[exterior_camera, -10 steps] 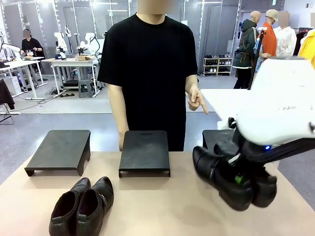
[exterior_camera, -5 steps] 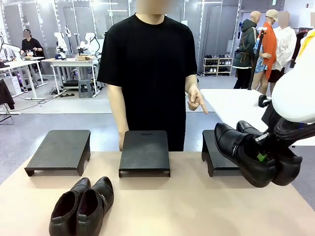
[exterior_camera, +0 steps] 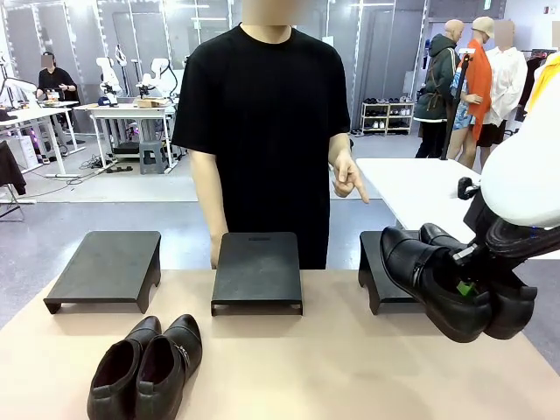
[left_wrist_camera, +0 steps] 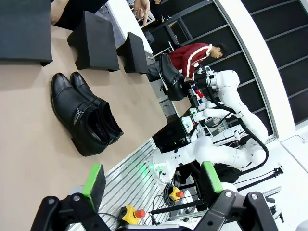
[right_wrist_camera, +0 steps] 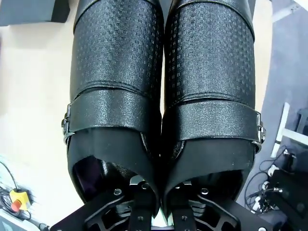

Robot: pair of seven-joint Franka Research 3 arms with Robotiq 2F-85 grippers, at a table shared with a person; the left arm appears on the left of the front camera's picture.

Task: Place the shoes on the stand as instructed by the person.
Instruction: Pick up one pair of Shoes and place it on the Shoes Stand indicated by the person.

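Shoes point(exterior_camera: 437, 289) of one pair hang pinched in the right gripper point(exterior_camera: 465, 286) near the right-hand stand point(exterior_camera: 374, 262); left gripper point(left_wrist_camera: 154, 177) gapes wide, empty.

**A:** What is on the desk point(exterior_camera: 289, 367)?

**B:** Three stands in one row along the far edge: the left stand point(exterior_camera: 107, 267), the middle stand point(exterior_camera: 257, 269) and the right stand point(exterior_camera: 385, 271).

**A:** And where are the shoes?

**B:** One pair point(exterior_camera: 147, 367) lies on the desk at the near left, in front of the gap between the left and middle stands. Its two shoes touch side by side. The other pair point(exterior_camera: 446, 284) is in the air at the right, in the jaws of the right arm point(exterior_camera: 525, 188), close to the right stand.

**A:** And the person point(exterior_camera: 262, 131)?

**B:** Behind the desk, just behind the middle stand.
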